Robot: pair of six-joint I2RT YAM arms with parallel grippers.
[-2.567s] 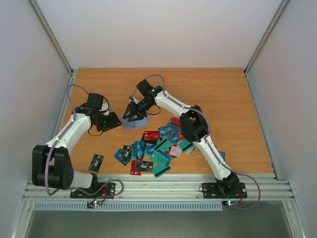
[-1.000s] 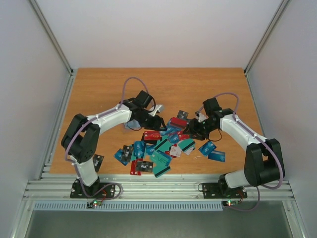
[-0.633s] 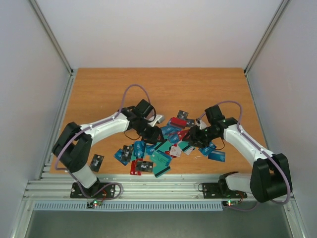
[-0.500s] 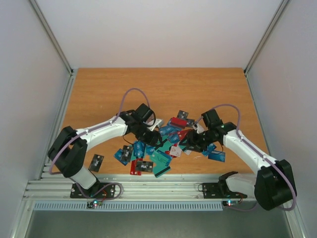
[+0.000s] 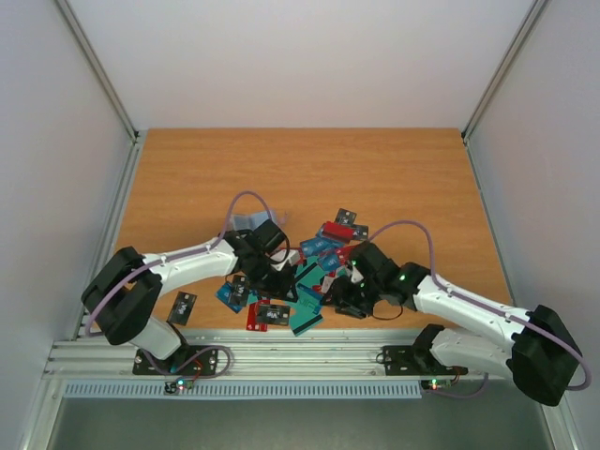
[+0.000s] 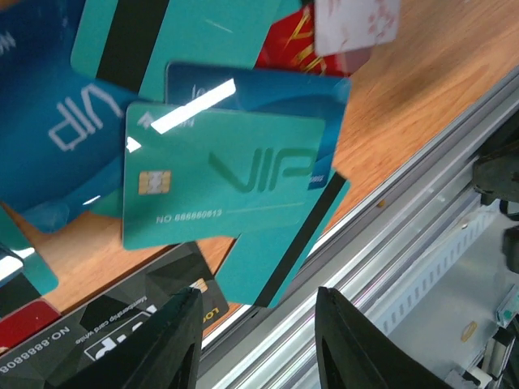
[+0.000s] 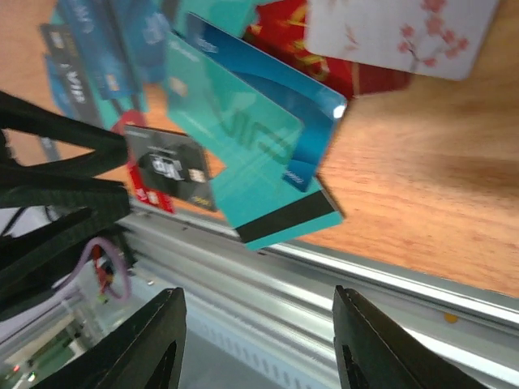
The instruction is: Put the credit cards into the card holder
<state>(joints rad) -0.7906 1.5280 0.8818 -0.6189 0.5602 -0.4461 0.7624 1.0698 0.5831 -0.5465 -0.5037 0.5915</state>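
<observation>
Now both arms had come down over the credit cards (image 5: 302, 274); left end effector (image 6: 258, 304) and right end effector (image 7: 258, 300) were half open, empty. The card holder (image 5: 246, 222) lay behind, so picking probably came next.

Thin rectangular plastic credit cards (image 5: 307, 274) lie heaped at lower centre on the brown wooden table (image 5: 412, 178). One small black card (image 5: 182, 307) lies apart at lower left. The flat folding card holder (image 5: 249, 223) lies just above the heap's left end.
</observation>
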